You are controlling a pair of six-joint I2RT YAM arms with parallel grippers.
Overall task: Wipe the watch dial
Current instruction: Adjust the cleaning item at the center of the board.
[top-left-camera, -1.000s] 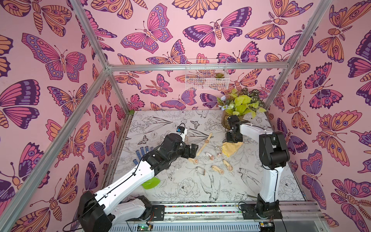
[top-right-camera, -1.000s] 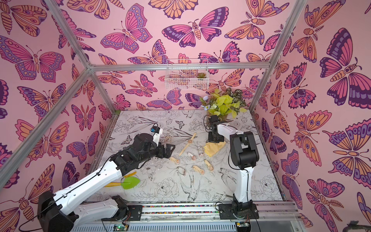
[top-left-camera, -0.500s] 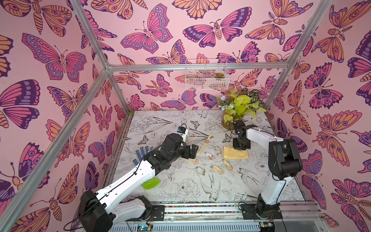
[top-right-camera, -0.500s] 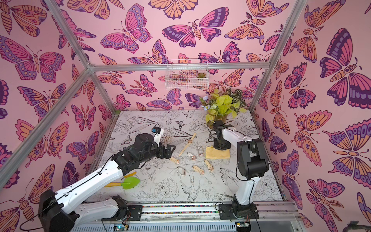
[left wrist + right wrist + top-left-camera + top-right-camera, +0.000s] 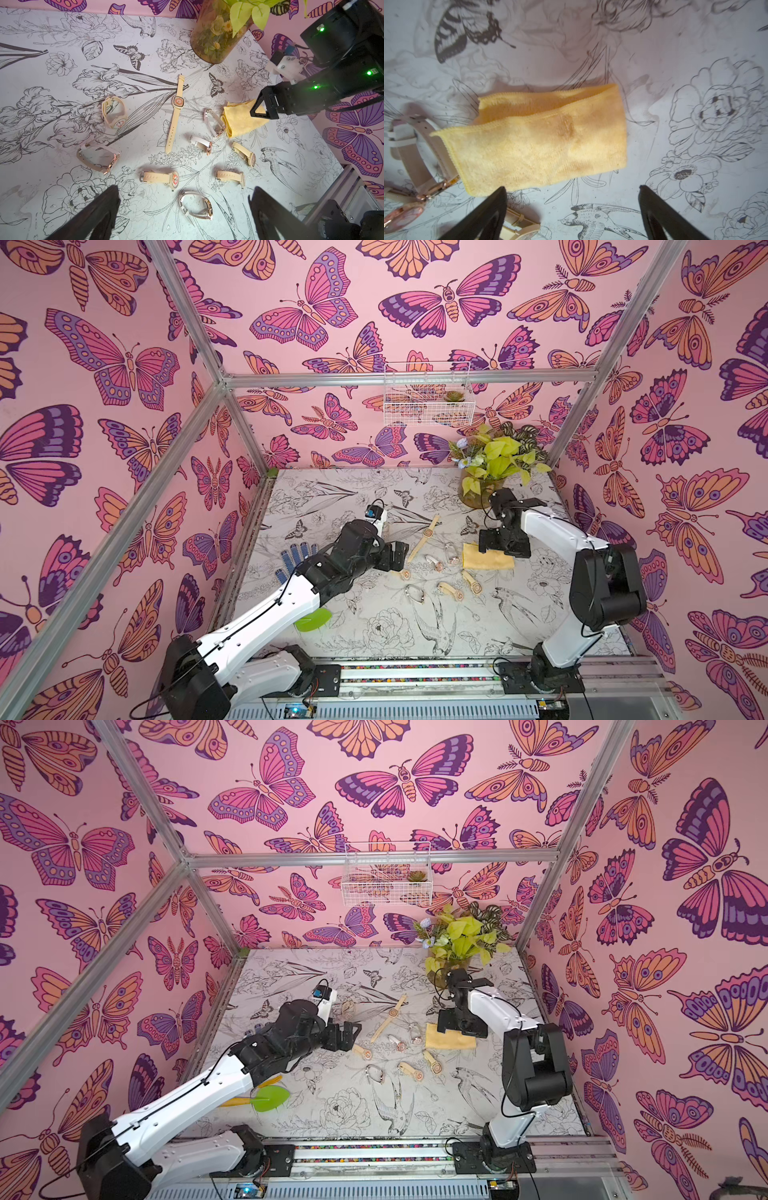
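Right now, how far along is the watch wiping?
Done: nothing visibly. In hand: nothing; the yellow cloth lies folded on the table below the open right fingers, and the left fingers are open and empty. Left: gripping cloth, wiping a dial, e.g. the flat cream watch.

The right claw [image 5: 503, 548] hangs just above the folded yellow cloth [image 5: 487, 562] on the table [image 5: 374, 635]. Small watches [image 5: 451, 591] lie scattered between it and the left claw [image 5: 397, 558]; one long cream watch [image 5: 427, 532] lies flat, strap stretched straight.
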